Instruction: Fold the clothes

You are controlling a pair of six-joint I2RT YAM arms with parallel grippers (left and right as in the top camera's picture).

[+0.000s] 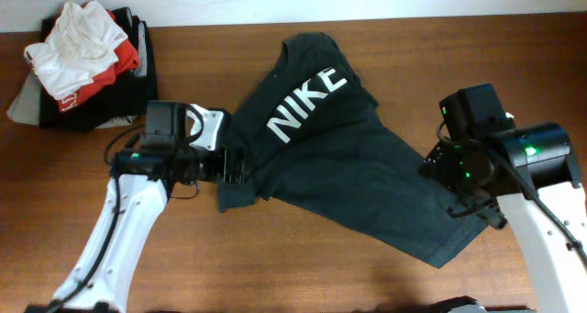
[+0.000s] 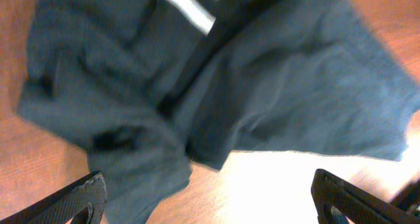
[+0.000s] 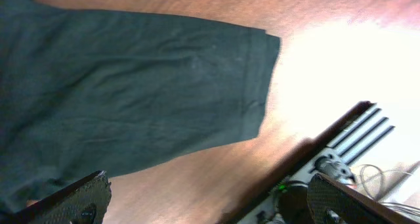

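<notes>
charcoal t-shirt (image 1: 348,166) lies crumpled (unfolded) while left pincer (image 2: 207,188) and right pincer (image 3: 209,188) gape empty

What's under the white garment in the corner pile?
A red garment pokes out beneath the white garment, above dark clothes. Anything else between them is covered.

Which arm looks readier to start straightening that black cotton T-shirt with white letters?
Probably the left: its open left gripper hangs over the crumpled corner of the charcoal-black cotton T-shirt, likely the first part to pull out. The right gripper, also open, sits by an edge lying flat.
</notes>
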